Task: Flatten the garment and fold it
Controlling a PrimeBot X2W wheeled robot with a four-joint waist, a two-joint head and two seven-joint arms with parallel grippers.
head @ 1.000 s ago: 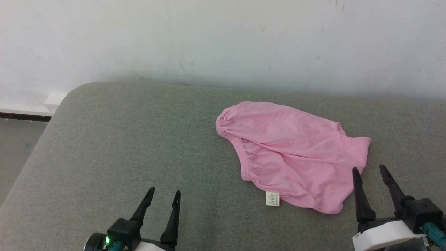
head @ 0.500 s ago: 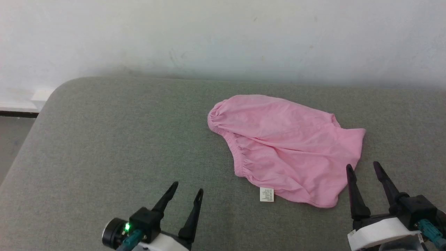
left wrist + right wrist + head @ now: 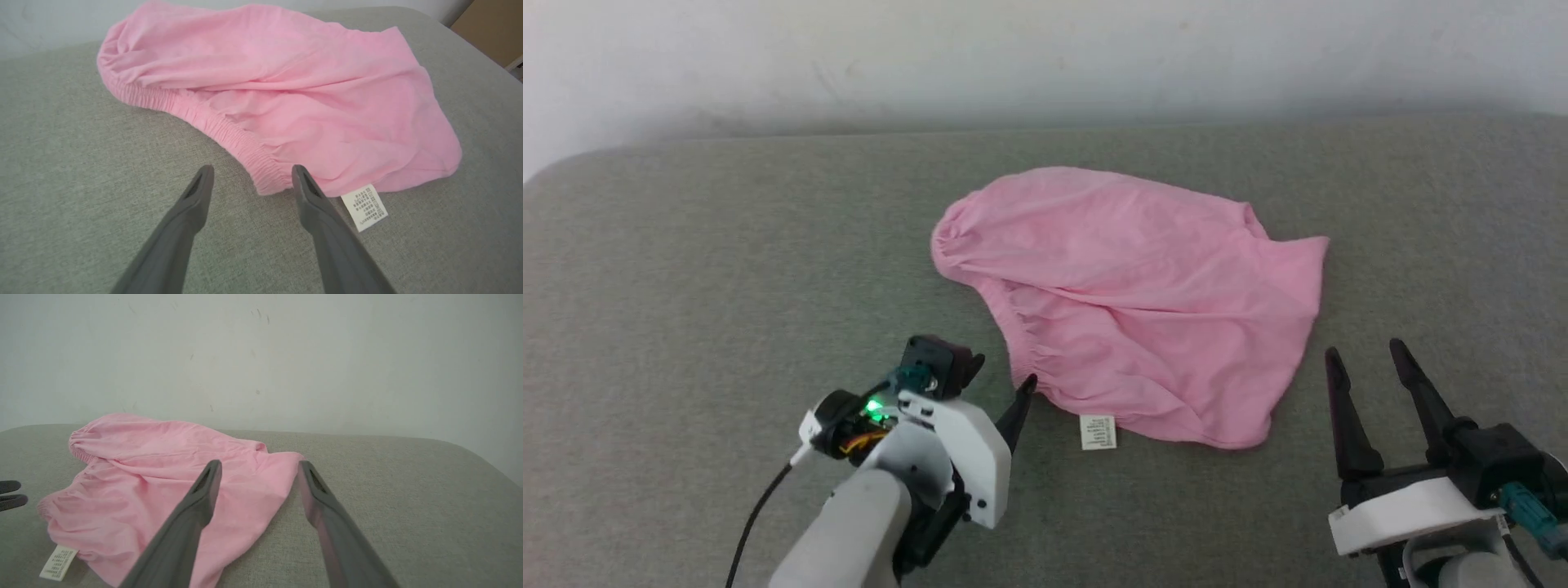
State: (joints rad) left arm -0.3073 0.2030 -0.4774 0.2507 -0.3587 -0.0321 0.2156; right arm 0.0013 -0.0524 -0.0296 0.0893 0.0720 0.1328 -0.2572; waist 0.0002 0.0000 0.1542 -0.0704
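I judge nothing done: the garment (image 3: pixel 1127 278) lies rumpled and unfolded. My left end effector (image 3: pixel 252 170) and right end effector (image 3: pixel 1365 349) gape empty; flattening and folding remain.

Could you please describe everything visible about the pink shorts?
The shorts are light pink, thin, soft fabric, crumpled, lying on the grey fabric surface. A gathered elastic waistband curves along their left edge; a small white label sticks out nearby. The left gripper's open fingers are near the waistband's end, gripping nothing.
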